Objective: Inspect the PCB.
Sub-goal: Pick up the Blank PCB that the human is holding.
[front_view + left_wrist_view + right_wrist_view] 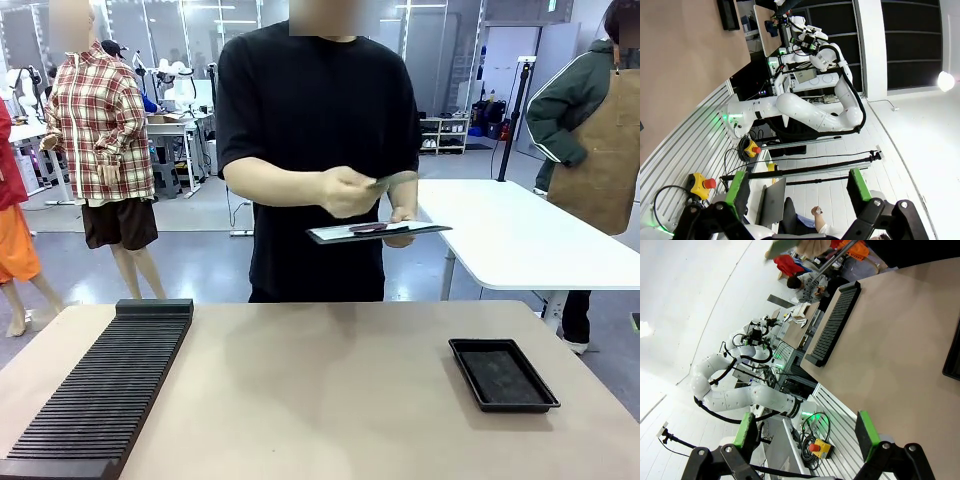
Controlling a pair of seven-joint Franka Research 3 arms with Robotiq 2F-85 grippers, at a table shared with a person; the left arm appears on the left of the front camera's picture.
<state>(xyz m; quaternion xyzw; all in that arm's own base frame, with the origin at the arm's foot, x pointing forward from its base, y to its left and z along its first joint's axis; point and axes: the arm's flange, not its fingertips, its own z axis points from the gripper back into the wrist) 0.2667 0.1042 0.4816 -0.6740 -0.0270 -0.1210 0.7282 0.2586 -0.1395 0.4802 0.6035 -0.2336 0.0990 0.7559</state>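
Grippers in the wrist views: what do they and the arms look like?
The left gripper and right gripper have black linkage fingers with green pads. The right arm and left arm are white, rounded segments with a black cable alongside.

Thin green PCB [393, 181], held in mid-air at chest height beyond the tabletop's [320, 390] far edge. Pinched at one end in a person's hand [347, 191], seen almost edge-on and close to level, just above a white clipboard [378, 232]. Pale-green face glimpsed at the top of the right wrist view.
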